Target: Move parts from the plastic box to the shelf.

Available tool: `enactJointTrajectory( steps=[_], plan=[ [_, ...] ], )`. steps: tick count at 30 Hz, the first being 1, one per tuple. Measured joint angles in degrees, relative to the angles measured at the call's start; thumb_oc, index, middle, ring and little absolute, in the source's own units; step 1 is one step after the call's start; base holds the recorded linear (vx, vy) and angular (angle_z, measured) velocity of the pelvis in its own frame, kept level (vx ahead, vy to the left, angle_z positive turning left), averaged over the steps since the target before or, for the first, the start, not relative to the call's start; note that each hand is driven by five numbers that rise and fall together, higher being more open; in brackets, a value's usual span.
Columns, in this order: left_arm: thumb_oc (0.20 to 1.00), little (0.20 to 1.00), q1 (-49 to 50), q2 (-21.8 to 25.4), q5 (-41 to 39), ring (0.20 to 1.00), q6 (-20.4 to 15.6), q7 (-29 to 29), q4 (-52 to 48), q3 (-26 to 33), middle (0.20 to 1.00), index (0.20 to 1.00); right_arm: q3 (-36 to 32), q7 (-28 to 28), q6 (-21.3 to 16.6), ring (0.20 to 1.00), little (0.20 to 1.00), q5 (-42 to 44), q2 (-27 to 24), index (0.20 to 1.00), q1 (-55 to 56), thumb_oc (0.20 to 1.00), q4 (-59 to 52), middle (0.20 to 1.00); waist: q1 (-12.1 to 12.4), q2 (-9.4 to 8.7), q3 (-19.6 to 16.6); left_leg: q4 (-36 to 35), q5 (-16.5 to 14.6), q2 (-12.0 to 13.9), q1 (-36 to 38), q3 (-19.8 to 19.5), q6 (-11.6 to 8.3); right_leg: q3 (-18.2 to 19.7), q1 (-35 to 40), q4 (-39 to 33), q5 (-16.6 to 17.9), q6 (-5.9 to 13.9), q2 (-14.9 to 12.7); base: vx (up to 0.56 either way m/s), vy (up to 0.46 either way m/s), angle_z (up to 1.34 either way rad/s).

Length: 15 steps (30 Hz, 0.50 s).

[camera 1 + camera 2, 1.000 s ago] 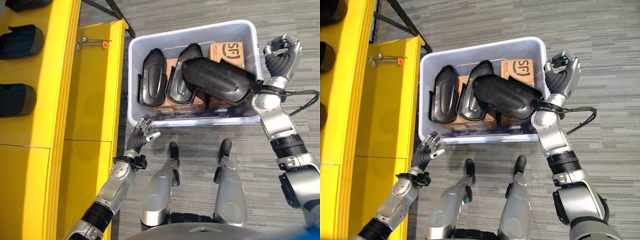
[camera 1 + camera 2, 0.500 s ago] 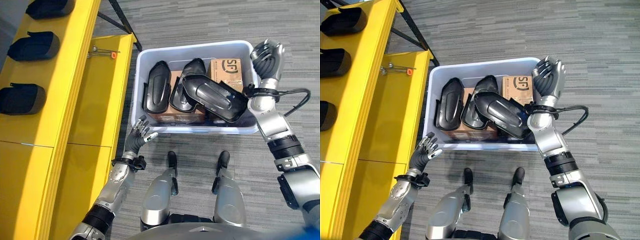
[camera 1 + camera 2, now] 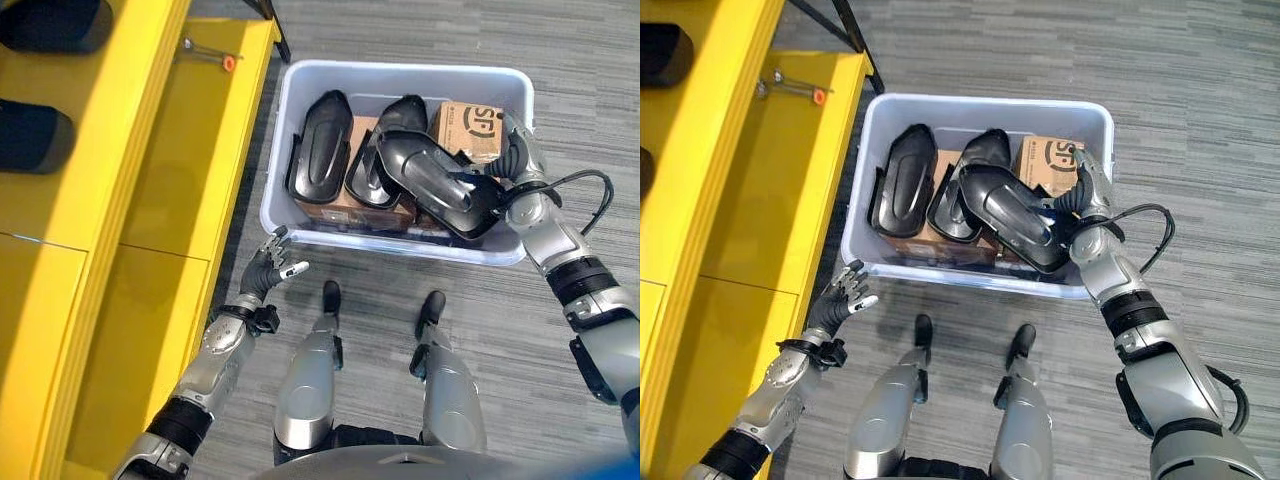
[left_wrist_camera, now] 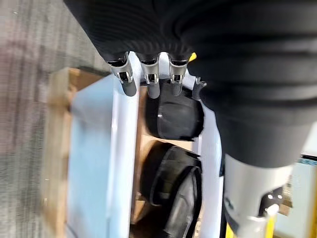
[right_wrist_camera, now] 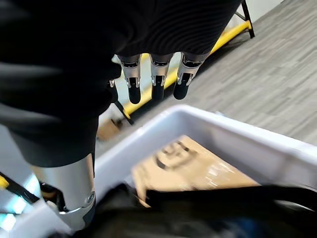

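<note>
The pale plastic box (image 3: 400, 72) stands on the floor and holds three black moulded parts on cardboard cartons (image 3: 470, 120). Two parts stand side by side, one at the left (image 3: 318, 150) and one in the middle (image 3: 385, 140). The third part (image 3: 435, 180) lies across the top with its hollow side up. My right hand (image 3: 515, 155) hovers over the box's right end beside that top part, fingers (image 5: 152, 82) straight, holding nothing. In front of the box's near left corner, my left hand (image 3: 268, 272) is open with spread fingers (image 4: 148, 74). The yellow shelf (image 3: 120, 150) stands at the left.
Two black parts (image 3: 35, 135) (image 3: 50, 20) lie on the shelf's upper level. A small tool with an orange tip (image 3: 205, 52) rests on the lower yellow surface (image 3: 200, 160). Grey carpet (image 3: 560, 40) surrounds the box.
The camera view has shifted. My right hand came down from the box's far right corner to beside the top part. That part swung slightly, with the same side up.
</note>
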Motion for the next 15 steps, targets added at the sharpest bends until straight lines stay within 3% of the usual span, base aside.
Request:
enactJointTrajectory(
  steps=[7,15],
  plan=[
    [1.000,1.000,-1.1,0.1,-0.1,1.000,0.2,-0.1,-0.1,-0.2,1.000,1.000,0.9,-4.5,3.0,1.000,1.000,-0.4,0.0,1.000,-2.9,1.000,5.2,1.000,1.1,-0.09,0.7,0.1,1.0,0.4,-5.1,-0.5,-0.25,0.0,-5.7,1.6,-0.5,-0.95,0.5,-0.05,-0.018,0.00],
    [1.000,1.000,-2.4,0.4,-0.1,1.000,0.3,0.2,-0.3,-1.4,1.000,1.000,0.4,-5.7,3.9,1.000,1.000,-1.1,0.0,1.000,-5.4,1.000,4.9,1.000,1.0,0.16,1.0,0.9,0.9,0.5,-8.9,-0.6,-0.19,-0.1,-10.1,3.9,-1.2,-1.69,0.3,-0.05,0.014,0.00]
  ],
)
